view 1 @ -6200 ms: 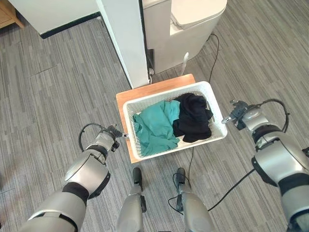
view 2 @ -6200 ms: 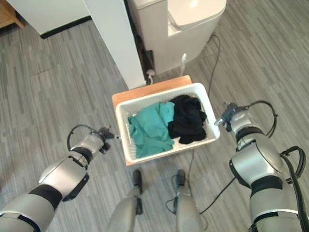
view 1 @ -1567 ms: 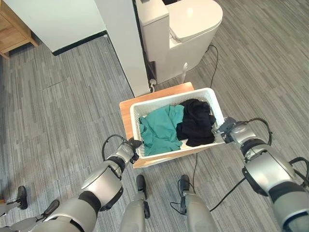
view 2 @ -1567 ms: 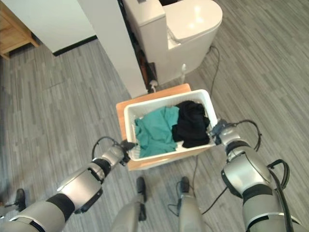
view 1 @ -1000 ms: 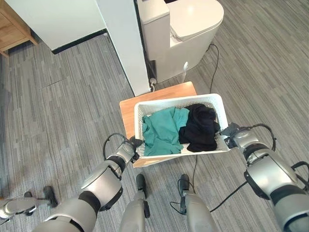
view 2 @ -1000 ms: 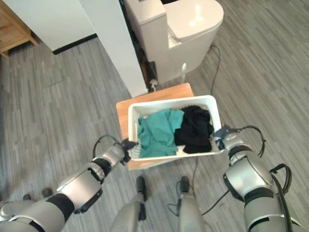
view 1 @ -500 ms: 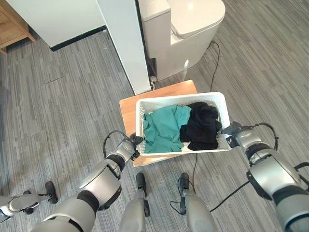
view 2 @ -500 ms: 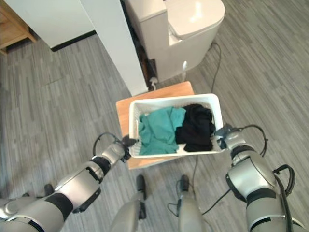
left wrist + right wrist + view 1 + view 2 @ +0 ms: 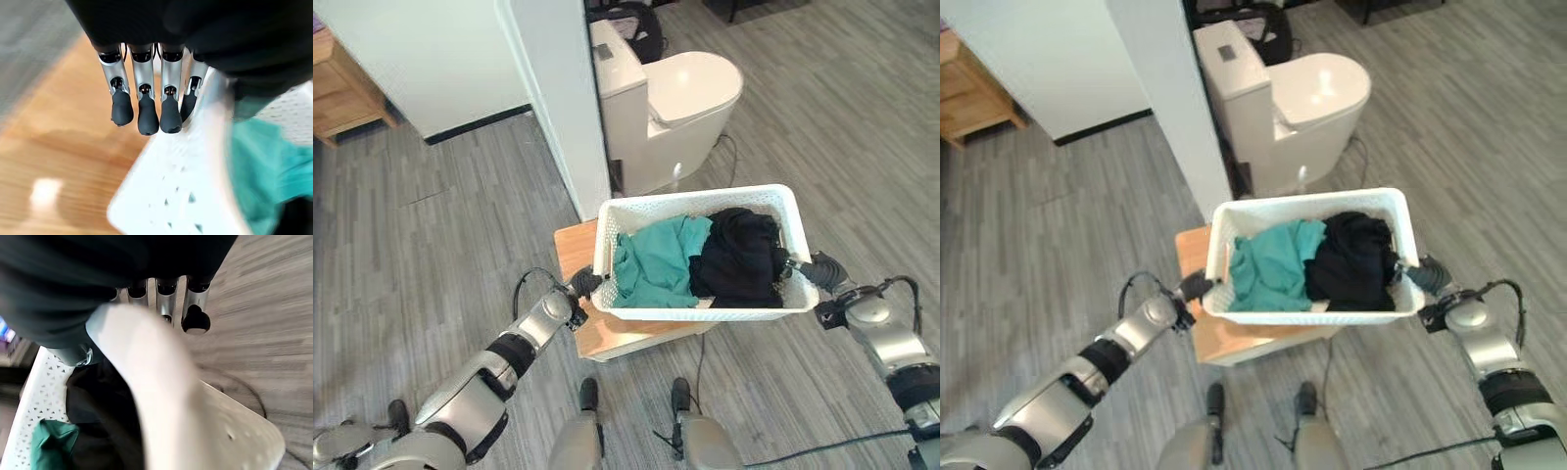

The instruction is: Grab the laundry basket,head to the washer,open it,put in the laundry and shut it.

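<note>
The white perforated laundry basket (image 9: pixel 705 196) hangs in the air above a low wooden stool (image 9: pixel 617 335). Inside it lie a teal garment (image 9: pixel 656 259) and a black garment (image 9: pixel 739 255). My left hand (image 9: pixel 582 284) grips the basket's left end, its fingers (image 9: pixel 142 105) curled down against the rim (image 9: pixel 195 161). At the basket's right end my right hand (image 9: pixel 822 269) grips the other rim (image 9: pixel 161 391), with its fingers (image 9: pixel 195 316) behind that rim. The basket tilts slightly, with its far side higher.
A white toilet (image 9: pixel 675 88) stands just beyond the basket, with a dark bag (image 9: pixel 631 24) behind it. A white partition wall (image 9: pixel 558 98) runs to the left of the toilet. Wooden furniture (image 9: pixel 342 88) stands at the far left. Grey plank floor (image 9: pixel 431 235) lies all around.
The basket has come up off the wooden stool in both hands, nearer to the camera. The whole view has tipped up, so more of the toilet and room shows.
</note>
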